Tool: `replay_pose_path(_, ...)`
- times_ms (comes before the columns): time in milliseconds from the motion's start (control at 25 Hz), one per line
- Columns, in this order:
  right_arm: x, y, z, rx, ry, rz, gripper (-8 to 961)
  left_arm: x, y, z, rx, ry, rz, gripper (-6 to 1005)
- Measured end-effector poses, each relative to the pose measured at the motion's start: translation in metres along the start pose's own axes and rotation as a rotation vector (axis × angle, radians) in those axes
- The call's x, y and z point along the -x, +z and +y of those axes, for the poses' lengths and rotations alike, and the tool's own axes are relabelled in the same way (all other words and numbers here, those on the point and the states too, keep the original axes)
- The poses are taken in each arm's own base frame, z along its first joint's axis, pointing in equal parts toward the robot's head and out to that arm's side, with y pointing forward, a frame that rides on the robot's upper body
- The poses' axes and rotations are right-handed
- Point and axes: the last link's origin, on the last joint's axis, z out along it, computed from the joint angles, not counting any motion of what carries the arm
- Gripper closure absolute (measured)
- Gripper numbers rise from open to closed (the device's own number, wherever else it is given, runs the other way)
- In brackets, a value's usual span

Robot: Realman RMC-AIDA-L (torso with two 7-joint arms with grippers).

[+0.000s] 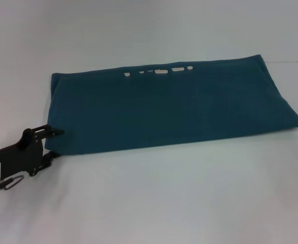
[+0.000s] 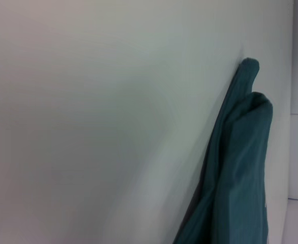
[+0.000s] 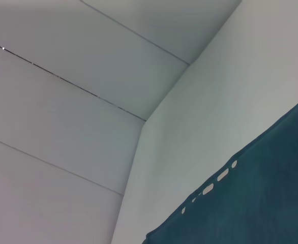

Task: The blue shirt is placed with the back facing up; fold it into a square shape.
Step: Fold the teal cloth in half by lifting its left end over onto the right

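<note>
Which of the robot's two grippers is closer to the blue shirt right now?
The left. The left gripper sits at the near-left corner of the blue shirt, its fingers reaching the fabric edge. The right gripper appears in no view; its wrist camera only looks at the shirt from farther off.

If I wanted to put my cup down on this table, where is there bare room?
The white table is bare in a broad strip in front of the folded dark teal-blue cotton shirt. Near the shirt's left corner it is crowded by the left gripper.
</note>
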Motion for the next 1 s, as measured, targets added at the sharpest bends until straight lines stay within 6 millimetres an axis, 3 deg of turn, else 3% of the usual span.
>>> replay_pose_path(440, -0.001, 0.000, 0.000, 0.000, 0.003, -0.001, 144, -0.001, 0.015, 0.014, -0.011, 0.060, 0.000, 392)
replay_pose_path(640, -0.002, 0.000, 0.000, 0.010, 0.011, 0.000, 144, 0.002, 0.010, 0.027, 0.087, 0.098, -0.021, 393)
replay_pose_path(1000, -0.002, -0.001, -0.001, 0.004, 0.013, -0.004, 144, 0.005, 0.001, 0.006, 0.045, 0.057, -0.022, 394)
